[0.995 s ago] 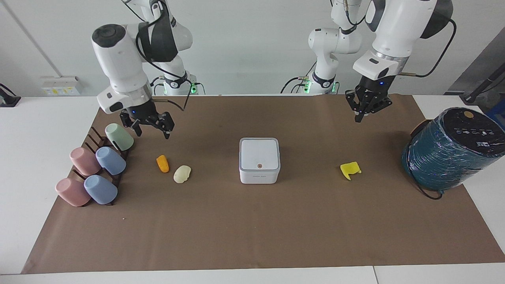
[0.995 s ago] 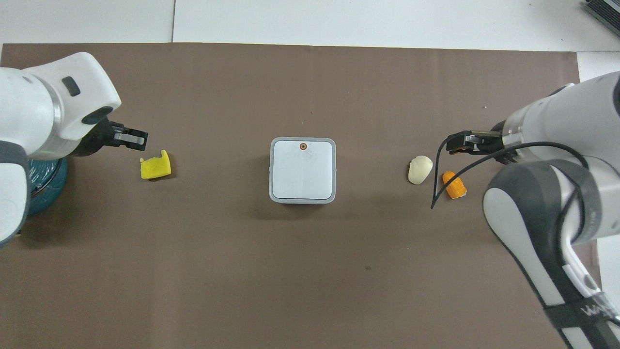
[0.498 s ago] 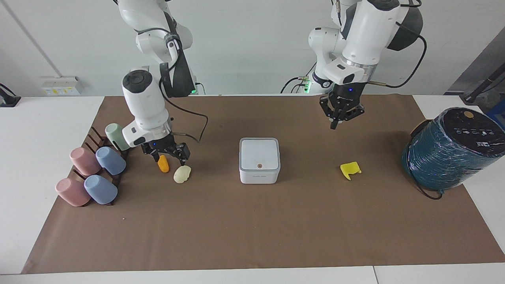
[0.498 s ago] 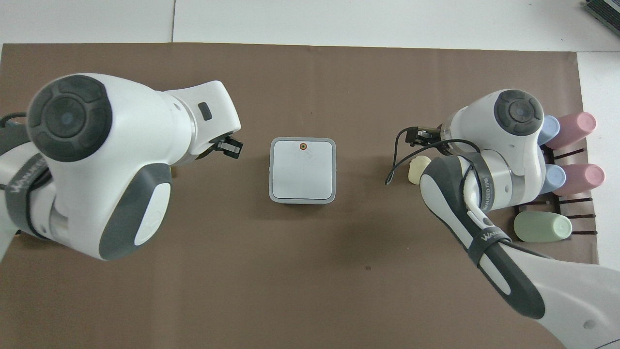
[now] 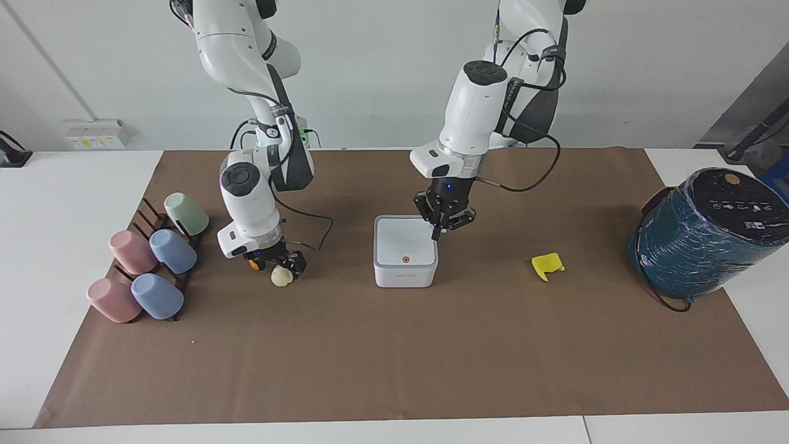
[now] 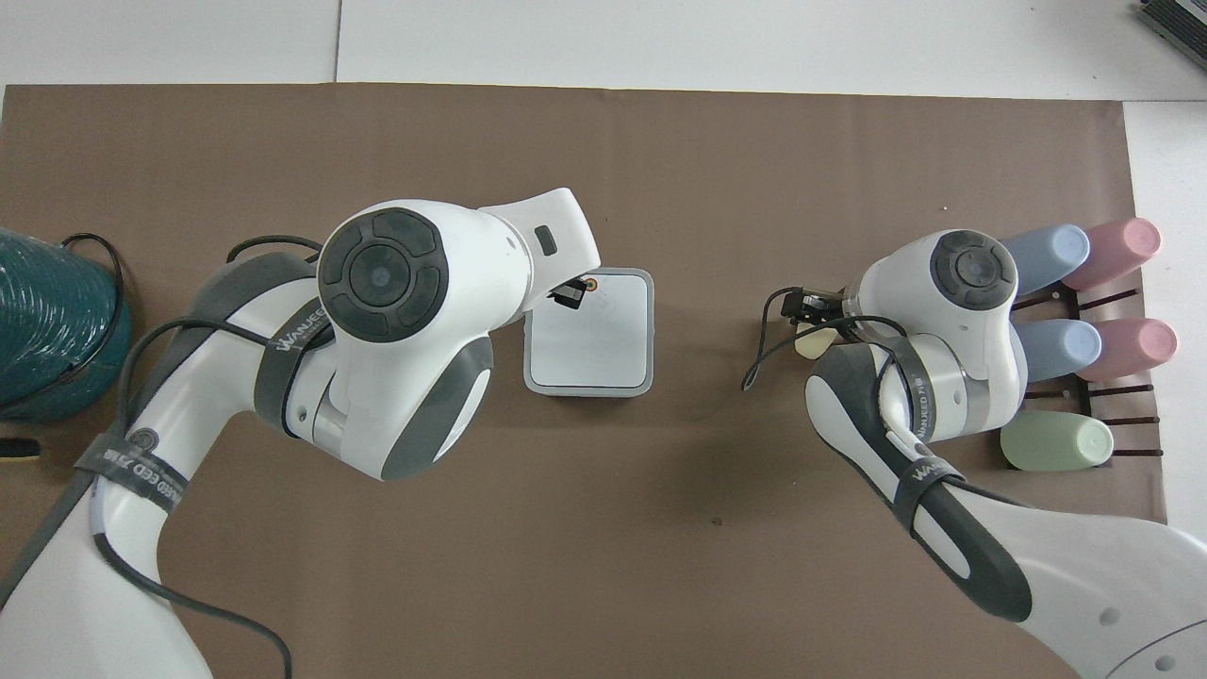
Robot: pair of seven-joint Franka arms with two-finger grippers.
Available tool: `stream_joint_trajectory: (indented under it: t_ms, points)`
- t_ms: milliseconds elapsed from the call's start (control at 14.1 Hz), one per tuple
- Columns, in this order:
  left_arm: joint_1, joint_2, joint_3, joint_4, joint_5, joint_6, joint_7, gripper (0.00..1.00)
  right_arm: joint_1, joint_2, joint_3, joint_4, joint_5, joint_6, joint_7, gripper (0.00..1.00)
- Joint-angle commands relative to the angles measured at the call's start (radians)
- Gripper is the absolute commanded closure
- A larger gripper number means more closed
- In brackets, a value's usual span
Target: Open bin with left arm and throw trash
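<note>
Sitting lid-down mid-table, white bin (image 5: 405, 251)

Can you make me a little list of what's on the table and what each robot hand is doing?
bin: white, lid down, middle of the brown mat
left gripper: shut, over the bin's edge
right gripper: open, down around the cream lump
orange lump: mostly hidden under the right gripper
yellow lump: alone, toward the left arm's end
cups: five, lying on a rack beside the right arm
teal cylinder: at the left arm's end
</note>
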Motion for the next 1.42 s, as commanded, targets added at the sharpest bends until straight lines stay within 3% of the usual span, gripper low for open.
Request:
stream_joint_trajectory:
  t_ms: [0,71,213,284,711,924,1351]
  points:
    - [-0.039,0.056,0.016,0.009,-0.004,0.083,-0.044,1.0,0.01,-0.03,0.005,-0.048,0.034,0.05,0.015,0.0]
    - [-0.037,0.07,0.016,0.009,-0.006,0.097,-0.044,1.0,0.012,-0.03,0.005,-0.048,0.034,0.05,0.009,0.04]
    - [-0.04,0.099,0.016,0.009,-0.006,0.131,-0.044,1.0,0.013,-0.03,0.005,-0.048,0.034,0.05,0.008,0.78]
    - [-0.043,0.107,0.016,0.007,-0.006,0.134,-0.045,1.0,0.013,-0.03,0.006,-0.048,0.036,0.048,0.012,1.0]
    - [-0.082,0.125,0.018,-0.045,-0.006,0.139,-0.047,1.0,0.013,-0.03,0.006,-0.016,0.036,0.036,0.018,1.0]
    - [-0.08,0.115,0.019,-0.034,-0.006,0.099,-0.048,1.0,0.013,-0.047,0.006,0.066,0.036,-0.065,0.024,1.0]
    - [-0.053,-0.065,0.03,-0.028,-0.004,-0.172,-0.051,1.0,0.03,-0.085,0.02,0.229,0.033,-0.278,0.062,1.0]
